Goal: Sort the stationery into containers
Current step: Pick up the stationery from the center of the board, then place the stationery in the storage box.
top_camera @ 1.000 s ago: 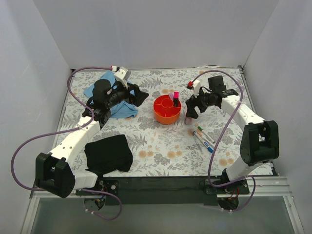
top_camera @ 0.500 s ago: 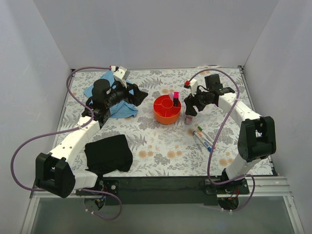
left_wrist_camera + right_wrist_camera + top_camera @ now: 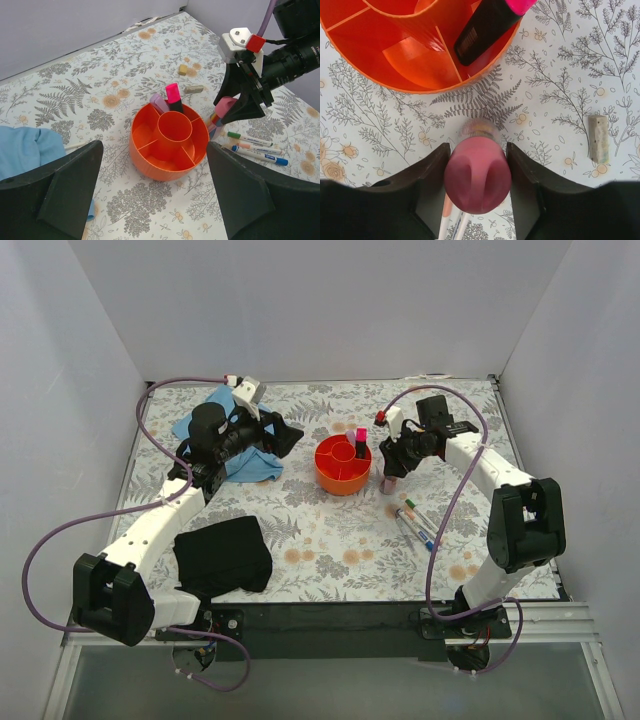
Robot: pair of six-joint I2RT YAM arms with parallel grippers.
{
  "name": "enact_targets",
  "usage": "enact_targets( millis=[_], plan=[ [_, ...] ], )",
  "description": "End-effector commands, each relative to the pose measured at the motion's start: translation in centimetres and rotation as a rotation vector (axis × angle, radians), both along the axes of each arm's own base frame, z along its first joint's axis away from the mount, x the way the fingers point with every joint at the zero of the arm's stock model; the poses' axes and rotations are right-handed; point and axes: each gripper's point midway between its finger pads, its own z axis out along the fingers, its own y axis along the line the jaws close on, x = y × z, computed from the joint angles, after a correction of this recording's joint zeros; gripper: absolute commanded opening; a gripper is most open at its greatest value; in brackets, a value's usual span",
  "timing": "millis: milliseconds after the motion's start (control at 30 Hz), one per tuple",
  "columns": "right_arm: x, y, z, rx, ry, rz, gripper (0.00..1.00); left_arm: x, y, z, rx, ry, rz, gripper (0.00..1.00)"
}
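The right gripper [image 3: 477, 186] pinches the upright small pink bottle [image 3: 477, 172], which stands just right of the orange bowl [image 3: 415, 60]. The left gripper [image 3: 155, 192] gapes empty, farther left.

Floral-print table [image 3: 330, 540] — orange bowl [image 3: 342, 466], blue cloth [image 3: 257, 468], black cloth [image 3: 222, 555], three markers [image 3: 418, 525], pink bottle [image 3: 388, 483], two small blocks [image 3: 194, 89], perhaps erasers.

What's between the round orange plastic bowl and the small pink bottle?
Nothing, just bare flowery tablecloth, shown by the right wrist view.
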Motion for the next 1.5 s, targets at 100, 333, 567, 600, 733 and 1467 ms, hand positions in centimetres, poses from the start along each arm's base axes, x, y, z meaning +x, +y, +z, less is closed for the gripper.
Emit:
enact_targets(
  millis=[100,333,567,600,733,1467],
  plan=[
    [-0.8,0.0,1.1,0.002,-0.025,0.039,0.31,-0.8,0.5,1.4,-0.018,-0.041,0.0,0.85],
    [-0.5,0.2,5.0,0.017,-0.107,0.043,0.01,-1.0,0.4,1.1,-0.028,-0.037,0.0,0.85],
    [0.3,3.6,14.0,0.049,-0.241,0.137,0.01,-1.0,0.9,0.7,-0.028,-0.039,0.023,0.85],
    [0.0,4.7,14.7,0.054,-0.255,0.163,0.01,-1.0,0.9,0.6,-0.027,-0.038,0.026,0.85],
    [0.1,7.7,18.0,0.071,-0.328,0.22,0.01,-0.6,1.6,0.7,-0.023,-0.046,0.059,0.85],
    [2.5,12.3,15.6,-0.016,-0.289,0.278,0.01,-0.6,3.9,0.8,-0.03,-0.049,0.118,0.85]
  ],
)
